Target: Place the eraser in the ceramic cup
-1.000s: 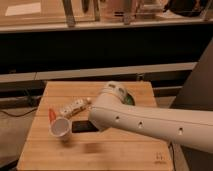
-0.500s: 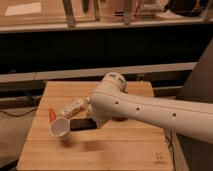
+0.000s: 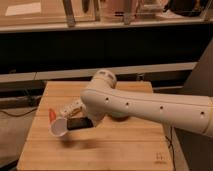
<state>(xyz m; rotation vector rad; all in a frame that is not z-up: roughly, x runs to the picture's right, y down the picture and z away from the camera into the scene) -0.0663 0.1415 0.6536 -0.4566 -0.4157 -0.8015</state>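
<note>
Your hand [image 3: 86, 121] hangs well above the wooden table [image 3: 125, 150] at its left half. Open or clamped, you cannot tell. It is at the flat black eraser [image 3: 78, 124], just beside the tilted white ceramic cup [image 3: 58, 128] — open wood toward the near edge.

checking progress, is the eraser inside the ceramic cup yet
No, the eraser is outside the ceramic cup, just right of its rim, with the gripper at it.

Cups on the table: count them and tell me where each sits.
1. The cup is near the table's left edge, just left of the eraser. The arm may hide others; the gripper is hidden behind it, near the eraser.
</note>
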